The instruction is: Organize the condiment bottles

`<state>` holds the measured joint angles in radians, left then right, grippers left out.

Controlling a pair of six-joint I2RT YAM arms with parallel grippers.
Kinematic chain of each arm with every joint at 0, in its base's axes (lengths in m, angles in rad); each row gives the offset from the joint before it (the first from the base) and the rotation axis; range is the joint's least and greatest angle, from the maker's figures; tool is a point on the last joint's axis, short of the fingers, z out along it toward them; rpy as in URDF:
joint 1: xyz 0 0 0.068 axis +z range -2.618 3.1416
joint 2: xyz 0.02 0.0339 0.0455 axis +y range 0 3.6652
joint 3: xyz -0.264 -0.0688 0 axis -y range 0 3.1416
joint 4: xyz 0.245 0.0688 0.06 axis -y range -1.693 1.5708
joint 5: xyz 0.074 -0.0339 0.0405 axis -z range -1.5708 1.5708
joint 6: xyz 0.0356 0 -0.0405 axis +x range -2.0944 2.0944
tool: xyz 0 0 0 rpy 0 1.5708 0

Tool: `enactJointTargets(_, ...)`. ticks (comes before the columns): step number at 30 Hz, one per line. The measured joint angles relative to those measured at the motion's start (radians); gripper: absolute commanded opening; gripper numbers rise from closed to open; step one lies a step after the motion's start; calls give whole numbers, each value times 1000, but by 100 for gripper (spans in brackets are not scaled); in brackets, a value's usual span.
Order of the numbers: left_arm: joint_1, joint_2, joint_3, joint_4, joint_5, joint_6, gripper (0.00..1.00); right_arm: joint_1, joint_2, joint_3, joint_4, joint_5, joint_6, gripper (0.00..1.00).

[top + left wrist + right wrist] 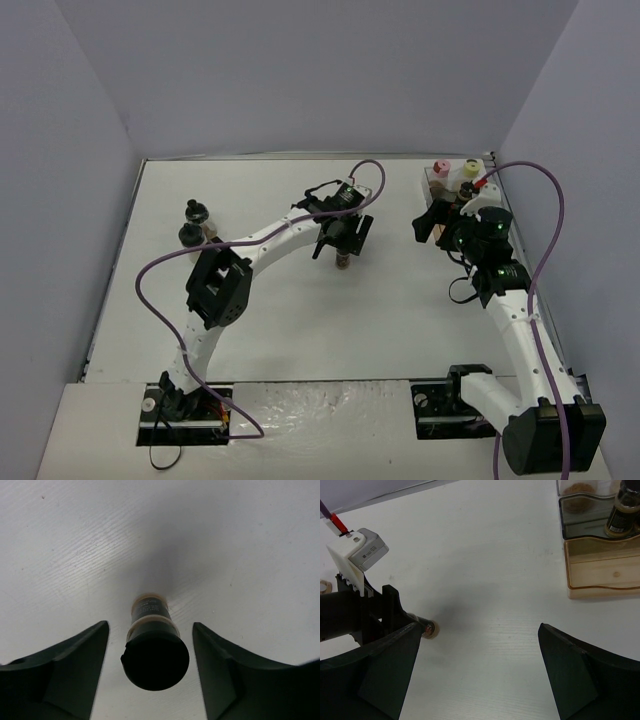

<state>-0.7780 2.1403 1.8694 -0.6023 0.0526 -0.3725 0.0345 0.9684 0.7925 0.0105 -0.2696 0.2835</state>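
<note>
A small dark condiment bottle (150,615) with a black cap (156,660) stands upright on the white table, between the fingers of my left gripper (150,626). The jaws are open, with a gap on each side of the cap. From above, that bottle (343,262) sits mid-table under the left gripper (342,244). Two black-capped bottles (197,211) (188,235) stand at the far left. My right gripper (432,224) (479,630) is open and holds nothing. It hovers near the clear tray (428,183), which holds a pink-capped bottle (438,168) and a pale-yellow-capped one (470,170).
In the right wrist view the tray's empty amber compartment is at the upper right, with a dark bottle (621,510) in a compartment behind it. The left arm's camera housing (357,555) is at the left. Purple cables arc over both arms. Walls enclose the table.
</note>
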Motion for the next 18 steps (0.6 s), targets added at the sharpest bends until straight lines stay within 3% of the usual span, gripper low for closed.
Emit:
enactJointTargets(4, 0, -11, 0, -6, -13, -3, 92, 5, 0, 0, 0, -1, -4, 100)
enactJointTargets(7, 0, -46, -1, -15, -24, -2, 97, 20, 0, 0, 0, -1, -12, 100)
enactJointTargets(15, 32, -367, -135, -5, -124, -7, 97, 112, 17, 0, 2, -8, -35, 100)
enactJointTargets(18, 87, -533, -260, 33, -167, -17, 97, 203, 58, 10, 10, 17, -60, 100)
